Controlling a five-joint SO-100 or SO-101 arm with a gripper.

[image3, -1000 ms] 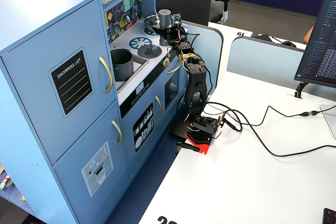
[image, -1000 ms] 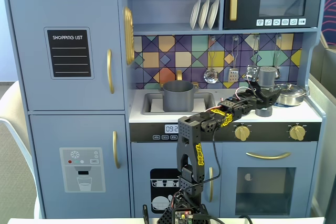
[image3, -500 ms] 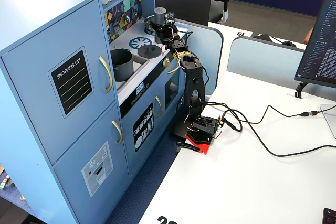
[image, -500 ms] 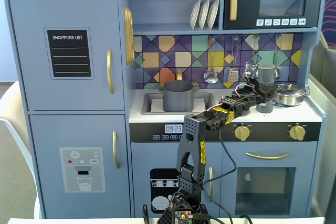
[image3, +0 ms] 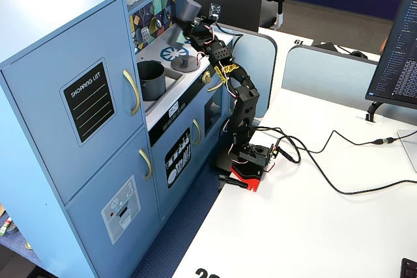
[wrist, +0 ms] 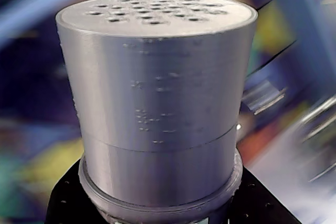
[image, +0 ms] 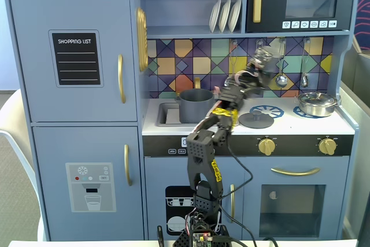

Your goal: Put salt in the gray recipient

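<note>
Now the gripper (image3: 187, 23) holds the salt shaker (wrist: 157, 103) tight, up in the air near the gray pot (image: 196, 105) in the sink. It should tip the holes right over the pot's open top.

Black arm (image: 199, 160), yellow markings — red base (image3: 246, 175)

Matte gray salt (wrist: 157, 93) cap, glossy silver pot (image: 317, 103) on the right burner
</note>
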